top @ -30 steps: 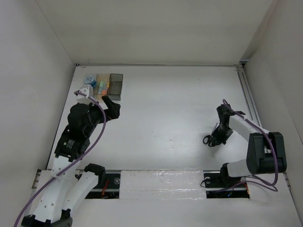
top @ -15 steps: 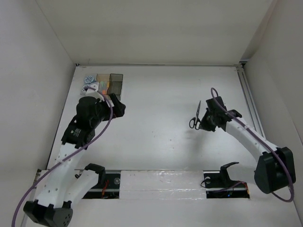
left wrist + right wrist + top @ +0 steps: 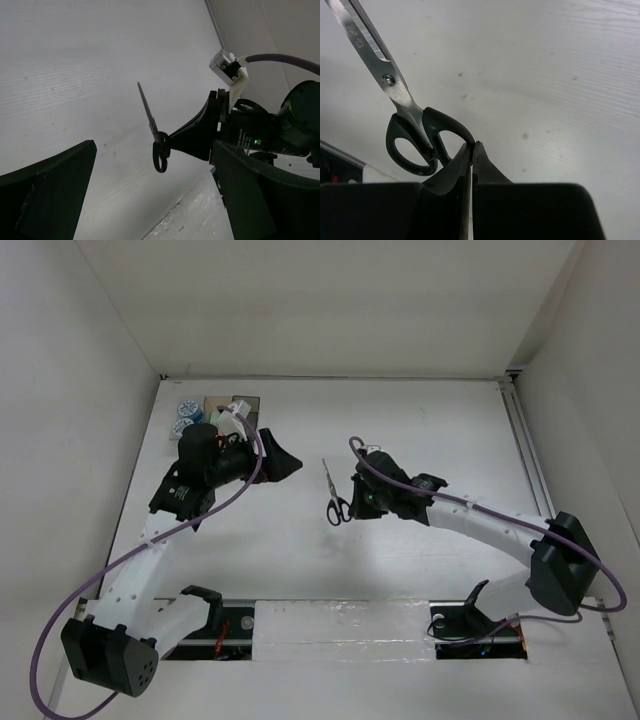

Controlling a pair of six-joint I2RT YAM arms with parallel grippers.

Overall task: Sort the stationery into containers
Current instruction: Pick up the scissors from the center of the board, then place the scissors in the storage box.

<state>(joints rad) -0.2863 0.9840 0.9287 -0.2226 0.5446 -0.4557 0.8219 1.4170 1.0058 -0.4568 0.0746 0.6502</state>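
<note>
Nearest the arm bases, the right gripper (image 3: 352, 506) reached over the middle of the table (image 3: 430, 420), its 2 fingers pressed tight together on the rim of 1 black handle loop of the scissors (image 3: 334, 498). In the right wrist view the fingers (image 3: 451, 172) pinched that loop and the scissors (image 3: 405, 112) had their blades shut, slanting up and away from the grip. In the top view the blades pointed toward the far side of the table. A little farther and to the left, the left gripper (image 3: 283, 462) had its jaws spread wide with nothing between them, facing the scissors; its wrist view showed the scissors (image 3: 153, 131) and the right gripper (image 3: 172, 142) framed between its 2 dark fingers (image 3: 50, 192). At the far left corner the row of bins (image 3: 246, 402) was partly hidden by the left arm, and 2 blue-and-white rolls (image 3: 182, 418) lay in the clear bin at its left end.
</note>
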